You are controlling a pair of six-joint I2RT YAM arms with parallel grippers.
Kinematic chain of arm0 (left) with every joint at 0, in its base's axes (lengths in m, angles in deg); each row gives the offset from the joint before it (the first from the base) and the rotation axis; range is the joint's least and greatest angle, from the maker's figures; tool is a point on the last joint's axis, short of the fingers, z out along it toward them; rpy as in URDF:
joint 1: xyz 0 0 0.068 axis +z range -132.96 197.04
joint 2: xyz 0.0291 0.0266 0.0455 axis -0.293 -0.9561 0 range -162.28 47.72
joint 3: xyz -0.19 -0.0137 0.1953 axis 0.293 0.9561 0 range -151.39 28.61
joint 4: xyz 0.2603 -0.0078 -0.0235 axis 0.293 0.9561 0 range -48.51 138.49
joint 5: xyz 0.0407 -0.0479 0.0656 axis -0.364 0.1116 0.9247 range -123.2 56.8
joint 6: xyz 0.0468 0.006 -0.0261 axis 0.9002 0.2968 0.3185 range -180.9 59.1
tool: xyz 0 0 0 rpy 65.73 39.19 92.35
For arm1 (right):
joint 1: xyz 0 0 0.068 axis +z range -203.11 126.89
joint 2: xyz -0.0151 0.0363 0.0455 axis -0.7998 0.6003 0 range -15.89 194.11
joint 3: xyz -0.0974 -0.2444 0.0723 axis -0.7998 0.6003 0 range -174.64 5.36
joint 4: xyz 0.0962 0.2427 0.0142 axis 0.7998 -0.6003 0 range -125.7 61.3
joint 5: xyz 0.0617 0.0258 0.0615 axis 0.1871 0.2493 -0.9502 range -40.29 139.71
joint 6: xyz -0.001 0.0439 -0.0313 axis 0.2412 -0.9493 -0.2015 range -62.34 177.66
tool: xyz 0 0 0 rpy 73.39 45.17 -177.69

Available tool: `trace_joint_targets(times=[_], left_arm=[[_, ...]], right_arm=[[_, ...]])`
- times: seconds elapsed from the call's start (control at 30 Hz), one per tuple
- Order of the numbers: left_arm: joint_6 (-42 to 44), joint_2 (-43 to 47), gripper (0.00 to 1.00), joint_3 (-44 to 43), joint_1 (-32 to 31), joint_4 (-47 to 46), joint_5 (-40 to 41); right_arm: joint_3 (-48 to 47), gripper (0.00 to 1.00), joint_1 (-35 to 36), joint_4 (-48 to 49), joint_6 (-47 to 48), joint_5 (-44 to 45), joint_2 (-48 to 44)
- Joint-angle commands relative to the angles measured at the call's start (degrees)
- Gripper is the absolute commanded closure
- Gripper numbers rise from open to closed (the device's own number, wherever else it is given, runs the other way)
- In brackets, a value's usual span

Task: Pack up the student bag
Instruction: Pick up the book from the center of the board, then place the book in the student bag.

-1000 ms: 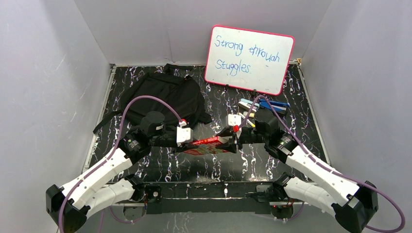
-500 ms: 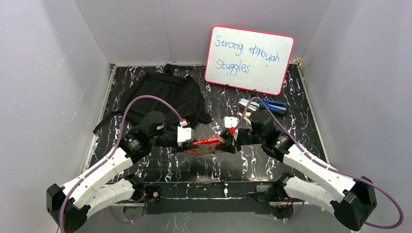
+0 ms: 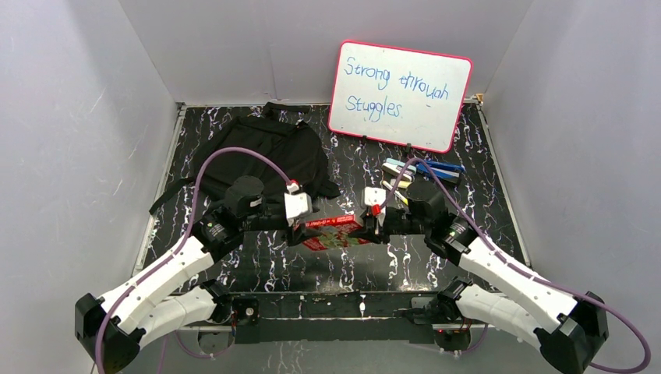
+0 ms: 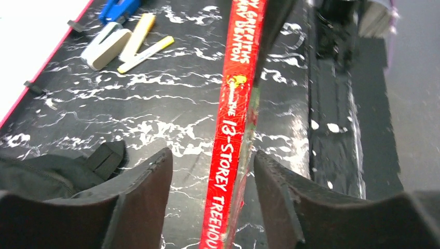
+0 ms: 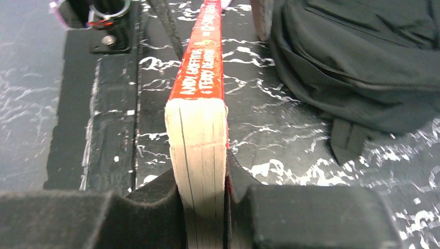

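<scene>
1. Student bag (image 3: 269, 152) is lying slumped on the far left part of the black marbled counter (image 3: 483, 202), with its black straps trailing toward the left wall.
2. Your right hand (image 3: 368, 227) is clenching a red paperback book (image 3: 334, 232) by its right end. In your right wrist view both pads are pressing on the covers, one on each side of the pale page edge, and the red spine is facing up.
3. Your left hand (image 3: 301, 228) is sitting released at the book's other end. In your left wrist view its fingers (image 4: 145, 202) are standing spread wider than the book. The spine, reading "13-STOREY TREEHOU", is running between them and lying closer to the finger on the right of that view. You cannot tell whether that finger is touching the cover.
4. You are seeing the book stretching between the two hands, nearer you than the bag and just beside the bag's near right corner. It is outside the bag, not in it.
5. A pink-framed whiteboard (image 3: 400, 95) is leaning against the far wall to the right of the bag, showing "Strong through Stuggles" in blue handwriting.
6. A small cluster of stationery (image 3: 425, 167) in blue, yellow and white is lying on the counter near the whiteboard's foot, just behind your right arm and well apart from the bag.
</scene>
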Motion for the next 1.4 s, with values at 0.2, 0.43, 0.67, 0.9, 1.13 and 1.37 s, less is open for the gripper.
trace_joint_targets(times=[0.2, 0.43, 0.67, 0.9, 1.13, 1.37], left_arm=[[-25.18, -4.76, 0.39, -4.69, 0.02, -12.09, 38.51], [-32.2, -19.09, 0.39, -18.08, 5.93, 1.45, 47.45], [-32.16, -31.9, 0.37, -26.74, 8.3, 3.14, 41.15], [-28.88, -43.6, 0.36, -39.9, 3.72, 8.97, 49.38], [-26.61, -53.26, 0.35, -47.14, 2.1, 16.01, 63.36], [-25.2, -56.64, 0.36, -48.75, 2.07, 16.49, 64.91]], right_arm=[[-5.45, 1.0, 0.13, 1.89, -18.67, 51.18, -3.52], [-9.92, 1.0, -0.1, -6.98, -29.74, 67.58, 0.12], [-10.61, 1.0, -0.7, -10.8, -33.7, 64.78, 1.67], [-7.42, 1.0, -0.91, -9.88, -34.53, 63.14, -1.16], [-5.59, 1.0, -0.98, -10.29, -35.47, 61.98, -3.4], [-4.52, 1.0, -1.02, -10.07, -36.31, 61.02, -3.74]])
